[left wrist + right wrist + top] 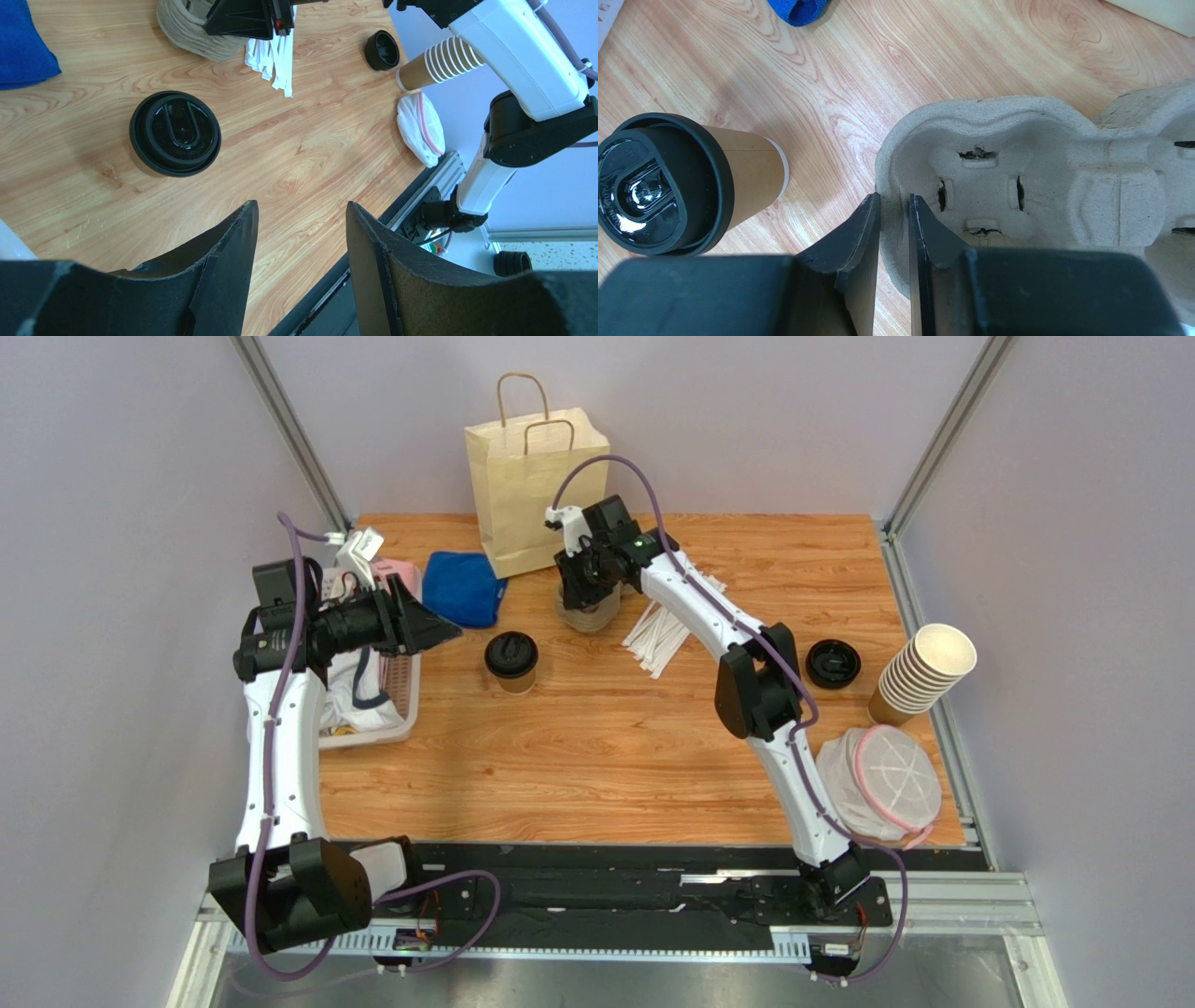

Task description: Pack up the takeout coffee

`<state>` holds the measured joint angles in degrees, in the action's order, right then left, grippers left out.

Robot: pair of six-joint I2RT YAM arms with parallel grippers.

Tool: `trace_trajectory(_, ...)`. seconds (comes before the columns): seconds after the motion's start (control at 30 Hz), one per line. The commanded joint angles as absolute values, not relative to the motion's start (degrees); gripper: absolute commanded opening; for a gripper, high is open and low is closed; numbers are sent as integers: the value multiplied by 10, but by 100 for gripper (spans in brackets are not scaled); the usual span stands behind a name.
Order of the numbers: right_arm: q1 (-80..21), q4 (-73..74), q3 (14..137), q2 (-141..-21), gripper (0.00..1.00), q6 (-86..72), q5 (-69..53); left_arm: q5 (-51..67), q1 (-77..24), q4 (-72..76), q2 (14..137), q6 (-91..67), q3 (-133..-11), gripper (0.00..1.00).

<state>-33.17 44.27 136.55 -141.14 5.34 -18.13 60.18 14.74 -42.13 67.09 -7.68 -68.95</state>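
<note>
While the paper bag (533,476) stands at twelve o'clock on the table (617,756), we see our right gripper (894,199) pinched narrow on the rim of the pulp carrier (1032,175). The takeout coffee (511,658) stands upright at its eight o'clock, and our left gripper (300,210) hangs wide and empty.

The setting is a robotics laboratory test cell. Indicators:

- Plain grey wall panels (126,476) enclose a wood-grain table (603,756) on three sides. Bare aluminium frame posts (288,427) rise at its far corners.
- Two white-and-black robot arms, the left arm (274,742) and the right arm (786,756), are bolted to a black rail (631,875) along the near edge. Their purple cabling (617,462) is exposed.
- Café items serve as props: a paper bag (526,490) at the far edge, a stack of cups (926,672) at the right edge, the takeout coffee (511,658) nearer the middle, and a pulp cup carrier (1018,182).
</note>
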Motion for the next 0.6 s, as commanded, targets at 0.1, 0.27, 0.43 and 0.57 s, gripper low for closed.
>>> trace_trajectory(0.1, -331, 439, 1365, -1330, 0, 63, -176, 619, 150, -404, 666, -79, -688, 58)
trace_trajectory(0.27, -331, 436, 1366, -1310, 0, 89, -149, 619, 150, -404, 665, -78, -688, 58)
trace_trajectory(0.43, -331, 433, 1361, -1294, 0, 102, -137, 618, 150, -405, 664, -77, -689, 58)
trace_trajectory(0.57, -331, 422, 1361, -1279, 0, 116, -120, 618, 151, -404, 666, -77, -688, 58)
